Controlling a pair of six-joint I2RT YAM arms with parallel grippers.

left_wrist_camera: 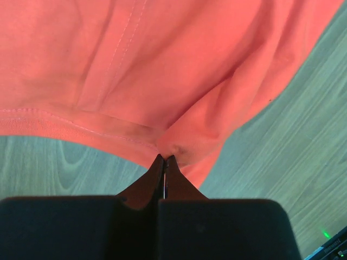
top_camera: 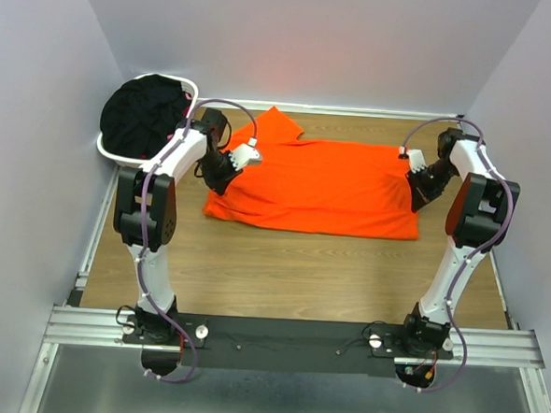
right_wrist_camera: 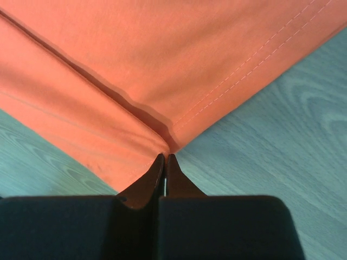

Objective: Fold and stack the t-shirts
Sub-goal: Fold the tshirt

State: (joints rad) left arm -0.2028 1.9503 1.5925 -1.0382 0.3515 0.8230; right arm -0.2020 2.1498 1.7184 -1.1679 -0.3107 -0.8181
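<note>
Pinching the left edge of the orange t-shirt with the left gripper, closed tight on a bunched fold of cloth by the stitched hem. Clamping the shirt's right edge likewise with the right gripper, pressed together on a corner where a seamed hem meets a crease. Spread wide and mostly flat on the wooden tabletop between the two grippers, one sleeve pointing to the far side, with black t-shirts heaped in the white basket at the far left corner.
</note>
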